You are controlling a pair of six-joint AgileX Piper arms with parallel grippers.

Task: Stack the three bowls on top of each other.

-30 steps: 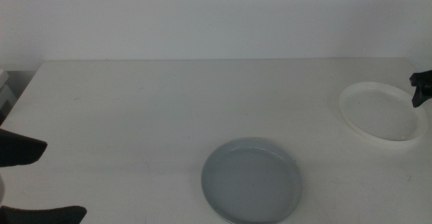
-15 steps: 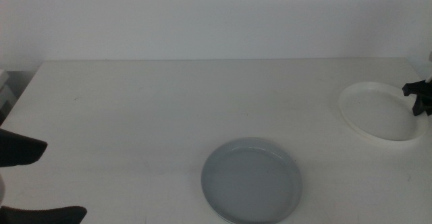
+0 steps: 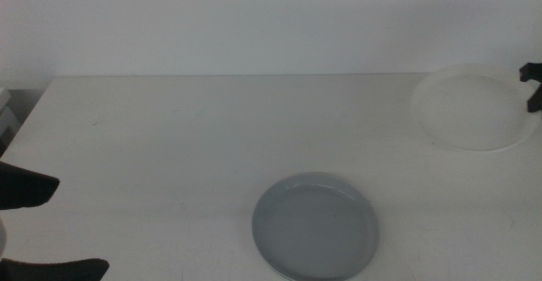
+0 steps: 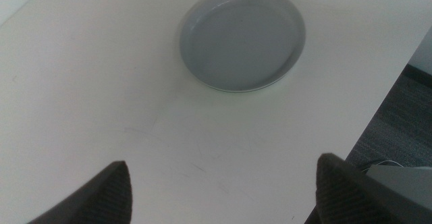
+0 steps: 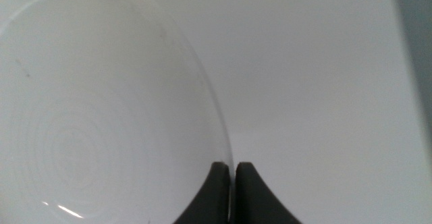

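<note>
Middle view is showing the right gripper (image 3: pixel 533 90) at the far right edge of the desk (image 3: pixel 169 146), clamping the rim of the white bowl (image 3: pixel 466 107) and carrying it well clear of the surface, tilted. Its jaws are pinching the thin rim between them, as the right wrist view (image 5: pixel 233 177) is confirming. The grey-blue bowl (image 3: pixel 315 227) is sitting at the near centre of the desk, well apart from the white one. A pale green rim seems to be peeking out beneath it in the left wrist view (image 4: pixel 223 89), so the mint bowl is probably lying under it already, though this is hard to tell. The left gripper (image 3: pixel 38 230) is waiting at the near left corner, jaws spread wide and holding nothing.

To do the step well, the right arm is needing to carry the white bowl level toward the grey-blue one, keep the pinch firm so the bowl is not swinging, centre it above the stack, lower it gently and let go only once it is seated.
</note>
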